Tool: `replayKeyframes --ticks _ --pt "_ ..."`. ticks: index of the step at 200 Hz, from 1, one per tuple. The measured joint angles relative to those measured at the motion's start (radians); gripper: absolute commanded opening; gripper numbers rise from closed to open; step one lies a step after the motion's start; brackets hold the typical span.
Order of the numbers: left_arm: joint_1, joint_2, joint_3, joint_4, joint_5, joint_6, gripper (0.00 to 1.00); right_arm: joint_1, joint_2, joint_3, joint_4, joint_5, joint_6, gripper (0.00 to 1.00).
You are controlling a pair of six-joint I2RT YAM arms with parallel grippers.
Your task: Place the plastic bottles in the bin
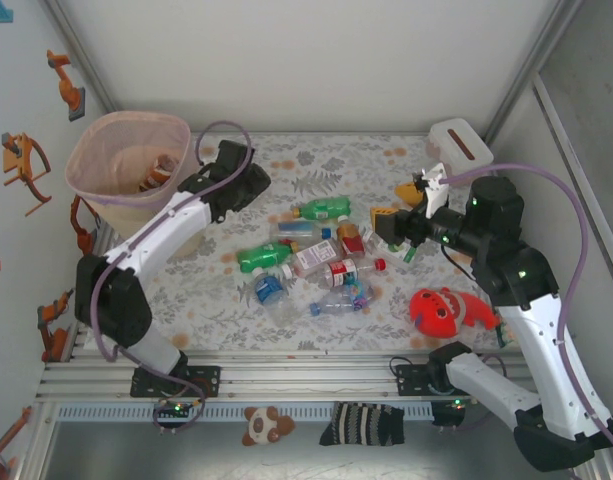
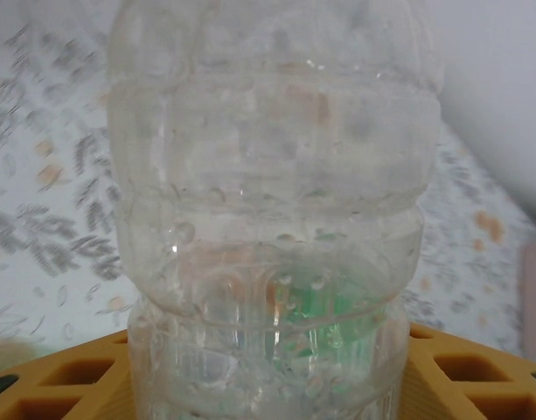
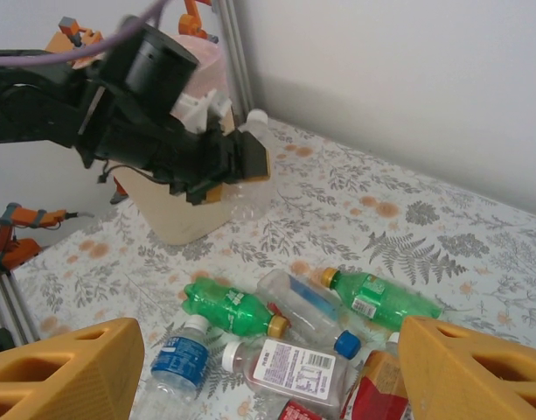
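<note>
The left gripper (image 3: 248, 162) is clamped on a clear bottle (image 2: 268, 219) with a white cap, held up off the table (image 1: 386, 322) near the bin (image 1: 86, 165). The right gripper (image 1: 394, 232) hangs with fingers spread and nothing between them, at the edge of the other plastic bottles (image 1: 316, 255) heaped mid-table.

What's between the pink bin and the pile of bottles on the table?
Seen in the right wrist view: the left gripper gripping a clear bottle beside the bin, then bare flowery tablecloth up to the pile of bottles.
</note>
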Motion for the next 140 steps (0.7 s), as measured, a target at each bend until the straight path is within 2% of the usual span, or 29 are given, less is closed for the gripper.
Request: replayKeyframes --ticks 35,60,109,140 --pt "-0.001 -0.121 -0.040 0.111 0.095 0.193 0.53 0.000 0.006 0.000 0.003 0.000 0.000 0.76" --pt "-0.003 -0.163 -0.011 0.111 0.158 0.325 0.53 0.000 0.017 0.000 0.003 0.000 0.000 0.76" --pt "0.007 -0.205 0.149 -0.048 0.213 0.579 0.54 0.000 0.029 0.000 0.003 0.000 0.000 0.76" --pt "0.067 -0.235 0.264 -0.199 0.214 0.711 0.55 0.000 0.035 0.000 0.003 0.000 0.000 0.76"
